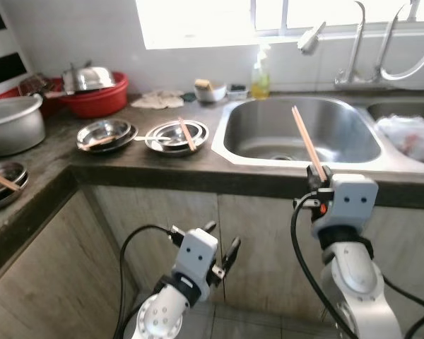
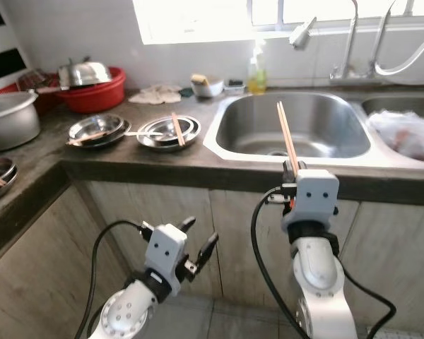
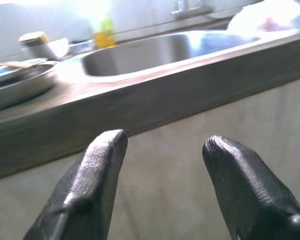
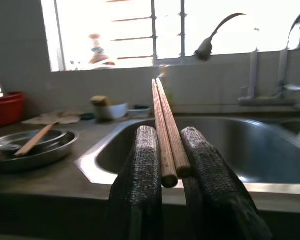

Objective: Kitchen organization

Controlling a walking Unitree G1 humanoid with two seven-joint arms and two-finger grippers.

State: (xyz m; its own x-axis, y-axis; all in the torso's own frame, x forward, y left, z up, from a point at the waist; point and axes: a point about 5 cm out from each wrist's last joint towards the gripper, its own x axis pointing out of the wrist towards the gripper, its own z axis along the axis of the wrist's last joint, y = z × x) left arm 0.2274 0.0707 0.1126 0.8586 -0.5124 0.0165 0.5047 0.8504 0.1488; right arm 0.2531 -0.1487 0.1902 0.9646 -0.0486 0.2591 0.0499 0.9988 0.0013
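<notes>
The chopsticks [image 4: 166,135] are bare, matt brown wood, pinched between the right gripper's [image 4: 172,160] rough, woven-looking black fingers [image 4: 142,170]. The sink [image 1: 304,131] is brushed metal with a soft sheen. The dishes [image 1: 177,135] and pot [image 1: 13,123] are shiny metal. The basin [image 1: 99,102] looks like glossy red plastic. The counter [image 1: 162,166] is dark and dull; a crumpled cloth [image 1: 157,99] lies on it.

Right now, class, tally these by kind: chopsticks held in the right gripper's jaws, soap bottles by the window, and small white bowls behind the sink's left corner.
Thin wooden chopsticks in the right gripper: 2
Yellow-green plastic soap bottle: 1
Small white bowl: 1
Total: 4
</notes>
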